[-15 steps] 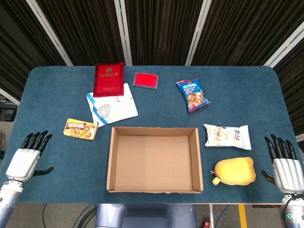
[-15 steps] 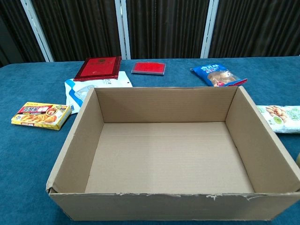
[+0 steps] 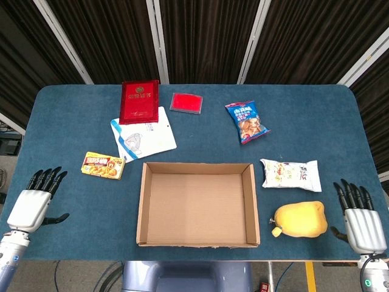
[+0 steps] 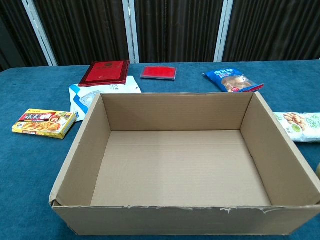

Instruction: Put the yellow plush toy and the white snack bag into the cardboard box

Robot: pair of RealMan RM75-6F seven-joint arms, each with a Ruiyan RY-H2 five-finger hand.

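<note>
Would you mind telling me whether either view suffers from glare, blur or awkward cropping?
Head view: even light, sharp, soft shadows only, the yellow plush toy and white snack bag both clear. Chest view: also sharp, no glare, but the cardboard box fills the frame and the snack bag is cropped at the right edge.

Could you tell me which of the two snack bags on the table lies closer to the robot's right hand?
The white snack bag, lying just above the yellow plush toy, is closer to the right hand; the blue snack bag sits farther back.
</note>
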